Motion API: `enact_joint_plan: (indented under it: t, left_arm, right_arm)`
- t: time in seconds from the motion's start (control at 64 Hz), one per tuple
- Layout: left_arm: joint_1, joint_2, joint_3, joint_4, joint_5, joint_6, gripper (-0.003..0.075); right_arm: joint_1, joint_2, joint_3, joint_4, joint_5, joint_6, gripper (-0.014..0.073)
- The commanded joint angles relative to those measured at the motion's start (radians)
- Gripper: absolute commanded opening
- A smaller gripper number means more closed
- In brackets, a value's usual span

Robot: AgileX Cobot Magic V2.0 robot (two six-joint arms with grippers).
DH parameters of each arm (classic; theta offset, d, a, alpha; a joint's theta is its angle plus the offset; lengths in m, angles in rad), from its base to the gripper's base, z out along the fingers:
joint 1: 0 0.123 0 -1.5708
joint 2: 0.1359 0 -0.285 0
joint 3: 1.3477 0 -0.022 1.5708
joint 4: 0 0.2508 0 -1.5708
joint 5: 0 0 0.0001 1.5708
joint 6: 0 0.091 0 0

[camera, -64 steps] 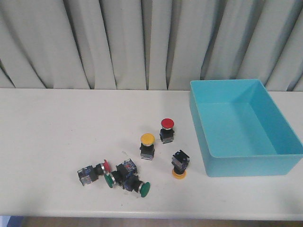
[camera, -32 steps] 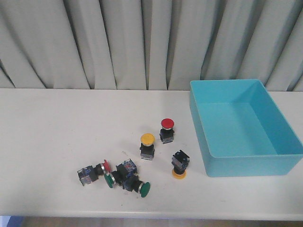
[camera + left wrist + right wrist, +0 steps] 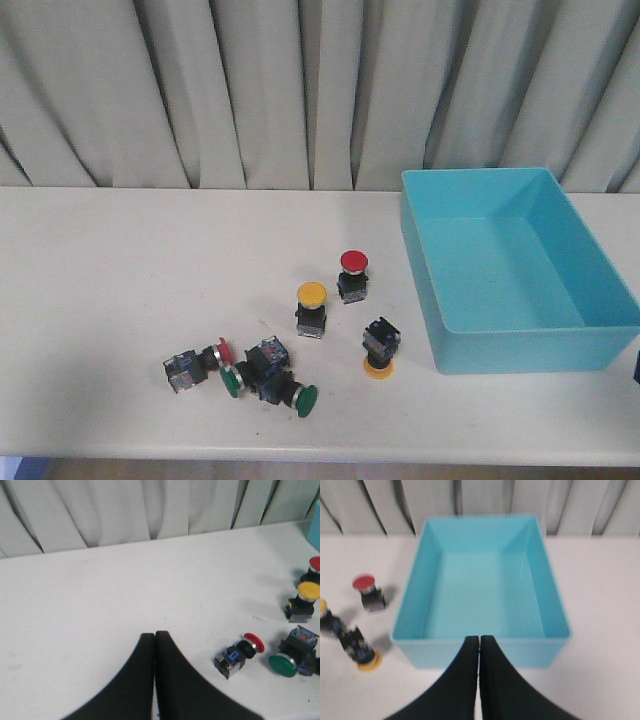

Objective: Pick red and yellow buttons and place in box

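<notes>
On the white table stand an upright red button [image 3: 353, 274] and an upright yellow button [image 3: 311, 308]. A second yellow button [image 3: 380, 349] lies cap down near the turquoise box [image 3: 600, 340]. A second red button [image 3: 195, 365] lies on its side at the left. The box is empty. My left gripper [image 3: 154, 636] is shut and empty, apart from the lying red button [image 3: 239, 654]. My right gripper [image 3: 479, 639] is shut and empty, high above the table and well short of the box. The upright red button [image 3: 369, 592] and the tipped yellow one [image 3: 360, 650] show beside the box.
Two green-capped buttons [image 3: 295, 394] [image 3: 250, 372] lie next to the lying red button. A grey curtain [image 3: 300, 90] hangs behind the table. A dark bit of my right arm [image 3: 637, 365] shows at the right edge of the front view.
A dark bit of my right arm has come into the front view at the right edge. The buttons and the box have not moved.
</notes>
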Motion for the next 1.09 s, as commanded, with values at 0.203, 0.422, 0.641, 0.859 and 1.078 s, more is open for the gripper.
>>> enact_joint_plan:
  t: [0.203,0.422,0.641,0.859,1.078]
  left_arm:
    - [0.003,0.105,-0.035,0.0,-0.055,-0.012,0.0004]
    - [0.003,0.142,-0.035,-0.006,-0.1,-0.012,0.0207]
    - [0.002,0.179,-0.04,-0.033,-0.088,-0.002,0.0523]
    - [0.001,0.263,-0.121,-0.111,0.009,0.142,0.061]
    - [0.001,0.382,-0.218,-0.34,0.057,0.448,0.058]
  right_arm:
    - [-0.006,0.125,-0.033,-0.008,-0.045,0.0,0.0006]
    - [-0.006,0.165,-0.033,-0.034,-0.032,0.0,0.0167]
    - [-0.006,0.17,-0.033,-0.034,-0.031,0.0,0.0442]
    - [-0.006,0.173,-0.033,-0.032,-0.031,0.0,0.0531]
    - [-0.006,0.173,-0.033,-0.031,-0.031,0.0,0.052]
